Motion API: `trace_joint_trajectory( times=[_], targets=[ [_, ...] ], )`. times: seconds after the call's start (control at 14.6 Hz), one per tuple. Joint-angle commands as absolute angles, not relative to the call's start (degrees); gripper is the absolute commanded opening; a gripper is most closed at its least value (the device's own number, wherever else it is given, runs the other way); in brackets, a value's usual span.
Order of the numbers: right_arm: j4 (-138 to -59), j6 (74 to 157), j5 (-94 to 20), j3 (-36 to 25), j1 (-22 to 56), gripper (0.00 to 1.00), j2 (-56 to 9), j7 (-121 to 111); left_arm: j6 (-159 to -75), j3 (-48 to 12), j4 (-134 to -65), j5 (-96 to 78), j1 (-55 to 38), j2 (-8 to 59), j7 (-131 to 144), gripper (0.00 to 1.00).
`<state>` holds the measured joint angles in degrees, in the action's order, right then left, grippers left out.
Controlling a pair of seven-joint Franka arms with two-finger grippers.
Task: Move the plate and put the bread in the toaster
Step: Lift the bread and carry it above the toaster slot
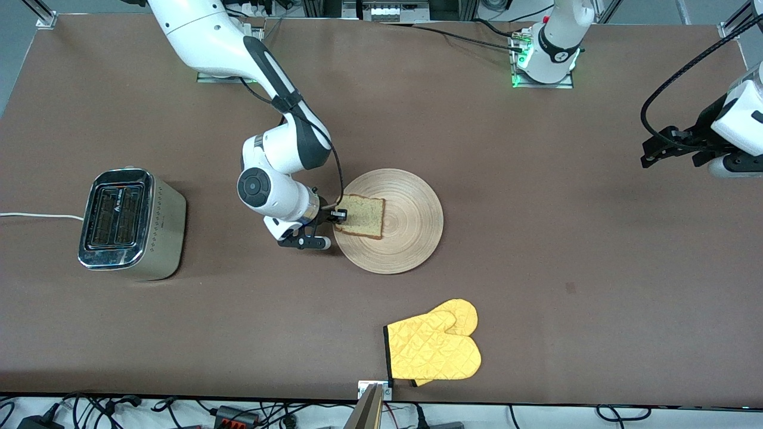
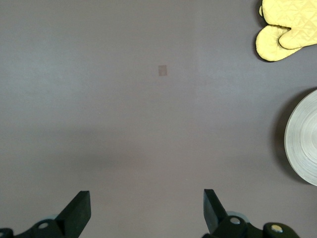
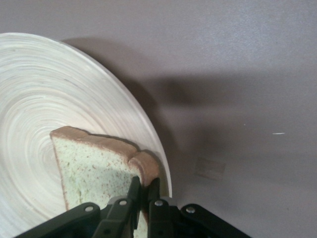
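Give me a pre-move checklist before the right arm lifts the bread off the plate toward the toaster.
1. Right gripper shut on the bread at its crust edge: ok.
2. Grip is deep enough to hold through the lift: cannot tell, only the edge is pinched.
3. Plate is free of the fingers: cannot tell, they sit right at its rim.
4. Toaster upright, slots facing up, at the right arm's end of the table: ok.
5. Left gripper open, waiting over bare table at the left arm's end: ok.
6. Oven mitt nearer the front camera than the plate, off the path: ok.
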<state>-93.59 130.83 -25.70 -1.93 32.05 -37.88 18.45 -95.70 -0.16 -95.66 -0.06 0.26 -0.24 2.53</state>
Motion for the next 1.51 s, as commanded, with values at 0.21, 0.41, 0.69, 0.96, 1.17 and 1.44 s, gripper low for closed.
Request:
trace_joint_trajectory(
  times=[0.21,0.41,0.69,0.96,1.17,1.44],
  targets=[
    [-83.69,112.19,-20.67,-7.46,32.08,0.00,-33.50,19.69,-94.40,0.44,-93.52,-0.35,0.62,0.97,1.23,1.00],
    [-79.99,104.08,-11.63,-12.21,32.43,0.00,-31.04,19.69,-94.13,0.44,-93.43,-0.35,0.62,0.97,1.23,1.00],
    [-79.98,94.77,-1.42,-18.26,31.82,0.00,-27.52,17.15,-94.13,0.44,-93.43,-0.35,0.53,0.97,1.23,1.00],
    [-79.98,88.07,2.61,-28.71,31.99,0.00,-26.89,9.77,-94.04,0.44,-93.43,-0.35,0.53,0.97,1.32,1.00],
    [-79.98,87.89,9.38,-32.51,32.43,0.00,-26.72,4.24,-94.04,0.44,-93.43,-0.35,0.53,0.97,1.23,1.00],
    [-79.80,88.50,15.54,-33.31,32.17,0.00,-26.02,0.09,-94.04,0.35,-93.43,-0.35,0.53,0.97,1.23,1.00]
  ],
)
